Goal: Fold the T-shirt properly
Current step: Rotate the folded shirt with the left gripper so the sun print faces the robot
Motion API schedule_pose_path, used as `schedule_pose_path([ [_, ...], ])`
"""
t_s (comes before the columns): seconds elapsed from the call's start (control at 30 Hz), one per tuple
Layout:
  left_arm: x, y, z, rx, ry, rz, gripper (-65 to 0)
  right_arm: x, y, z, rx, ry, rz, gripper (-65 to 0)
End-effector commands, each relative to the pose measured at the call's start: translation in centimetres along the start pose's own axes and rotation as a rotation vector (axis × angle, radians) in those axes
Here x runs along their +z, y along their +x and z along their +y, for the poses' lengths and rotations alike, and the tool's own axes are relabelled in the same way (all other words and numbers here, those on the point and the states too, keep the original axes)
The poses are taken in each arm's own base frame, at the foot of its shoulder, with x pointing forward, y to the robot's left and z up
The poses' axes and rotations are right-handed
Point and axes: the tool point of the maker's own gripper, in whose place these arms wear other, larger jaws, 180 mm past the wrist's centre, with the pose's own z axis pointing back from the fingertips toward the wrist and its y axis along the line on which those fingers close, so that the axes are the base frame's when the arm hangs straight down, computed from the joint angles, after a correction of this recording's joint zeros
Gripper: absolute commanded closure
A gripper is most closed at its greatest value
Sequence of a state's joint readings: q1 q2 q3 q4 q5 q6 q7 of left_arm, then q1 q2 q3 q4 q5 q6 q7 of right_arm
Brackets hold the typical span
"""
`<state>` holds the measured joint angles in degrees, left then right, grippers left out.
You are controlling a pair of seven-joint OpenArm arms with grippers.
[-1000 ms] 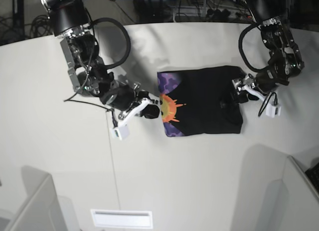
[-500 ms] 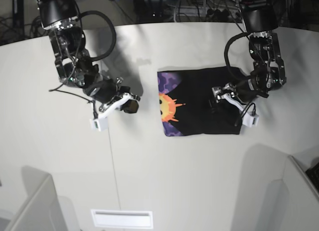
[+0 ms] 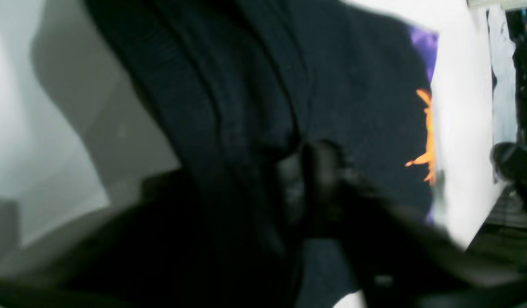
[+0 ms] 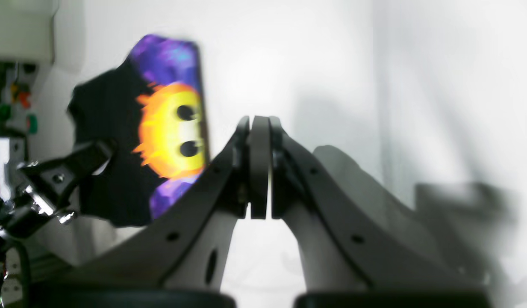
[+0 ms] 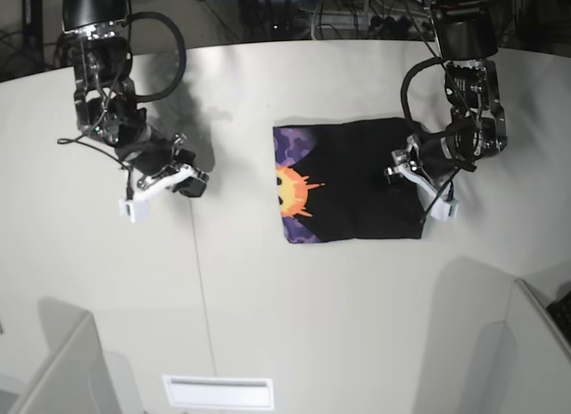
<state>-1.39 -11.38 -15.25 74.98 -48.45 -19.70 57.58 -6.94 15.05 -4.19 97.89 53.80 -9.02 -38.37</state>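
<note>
Left fingers [image 5: 393, 175] on T-shirt [image 5: 352, 191] — right fingers [image 4: 259, 171] pressed together.

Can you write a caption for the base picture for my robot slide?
Two robot arms at a white table: the left gripper presses on the folded black T-shirt, the right gripper waits apart, fingers shut.
</note>
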Motion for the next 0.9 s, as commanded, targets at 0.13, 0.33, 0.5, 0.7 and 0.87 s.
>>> schedule_pose_path([
  [0.13, 0.2, -1.2, 0.5, -0.112, 0.045, 0.113, 0.0, 0.6, 1.5, 0.1, 0.018, 0.012, -0.041, 0.0],
  [0.33, 0.7, -0.6, 1.0, -0.231, 0.079, 0.174, 0.0, 1.6, 0.5, -1.2, 0.030, -0.020, -0.025, 0.0],
  [0.5, 0.3, -0.1, 0.4, -0.402, 0.097, 0.266, 0.0, 2.3, -1.1, -2.6, 0.007, -0.052, -0.002, 0.0],
  [0.7, -0.9, 0.1, -1.6, -0.643, 0.093, 0.389, 0.0, 3.7, -2.1, -5.3, -0.043, -0.115, -0.003, 0.0],
  [0.87, -2.5, -0.5, -4.0, -0.868, 0.087, 0.495, 0.0, 5.1, -3.3, -7.5, -0.082, -0.172, 0.002, 0.0],
])
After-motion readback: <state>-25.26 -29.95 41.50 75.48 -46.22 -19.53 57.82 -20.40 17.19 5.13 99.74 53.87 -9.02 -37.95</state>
